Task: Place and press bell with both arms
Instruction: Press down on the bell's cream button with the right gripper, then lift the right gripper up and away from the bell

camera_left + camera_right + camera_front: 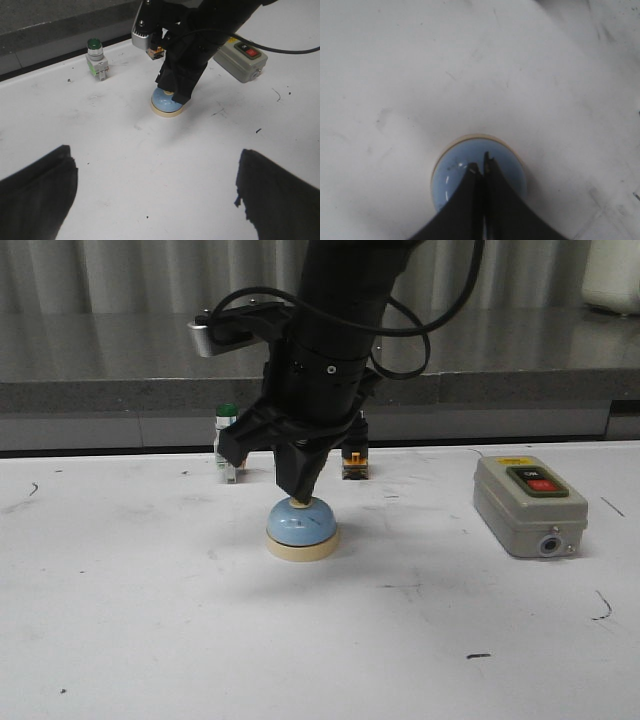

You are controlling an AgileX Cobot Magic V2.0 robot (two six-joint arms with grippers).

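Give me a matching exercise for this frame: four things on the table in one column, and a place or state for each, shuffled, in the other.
Things:
1. bell
2. switch box
3. green-capped push button
4. right gripper

Places or states:
A. near the table's back edge, left of the bell in the front view
B. fingers closed together, tip down on top of the blue dome
C. mid-table, upright on its cream base
D. right of the bell in the front view, grey with a black and a red button

Pairs: 1-C, 2-D, 3-A, 4-B
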